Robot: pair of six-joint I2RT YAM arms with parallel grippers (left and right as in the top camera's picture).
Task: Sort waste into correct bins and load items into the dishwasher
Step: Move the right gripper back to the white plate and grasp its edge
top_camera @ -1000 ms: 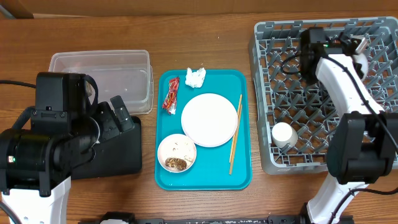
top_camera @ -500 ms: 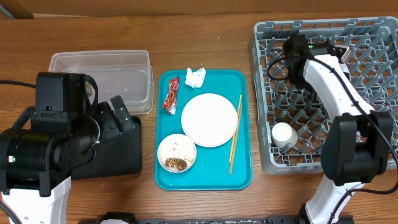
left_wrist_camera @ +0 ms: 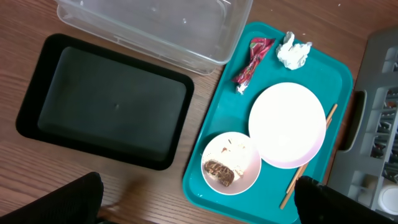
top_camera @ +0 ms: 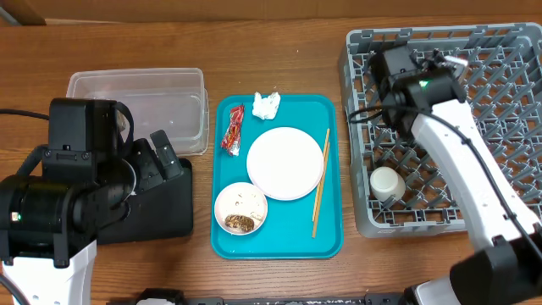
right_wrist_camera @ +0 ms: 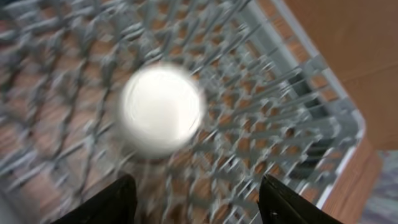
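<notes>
right arm has swung left across the rack point(top_camera: 406, 224) over the last second; its wrist now sits over the rack's back-left corner. nothing else has shifted, and the left arm is parked where it was.

- rack: right side of the table point(top_camera: 279, 51), cup point(top_camera: 387, 184) standing in its front-left part. a second white dish stands in it, under the right gripper.
- right gripper point(right_wrist_camera: 196, 180): fingers spread wide, nothing between them. the wrist view is motion-blurred, with the second dish a white blob just ahead of the tips.
- left gripper point(left_wrist_camera: 199, 180): fingers wide apart, empty, over the black tray point(left_wrist_camera: 106, 99).
- tub point(top_camera: 140, 102): back left, looks empty, just behind the black tray and touching or nearly so.
- teal tray: centre, between the bins and the rack.
- plate point(top_camera: 285, 163): middle of the teal tray, looks clean.
- bowl point(top_camera: 240, 208): front-left of the plate, rim touching or slightly under it. brown scraps point(top_camera: 240, 223) and pale rice bits inside.
- chopsticks point(top_camera: 320, 182): along the teal tray's right side, by the plate.
- wrapper point(top_camera: 232, 130): back-left on the teal tray.
- tissue point(top_camera: 266, 104): back of the teal tray, just right of the wrapper.
</notes>
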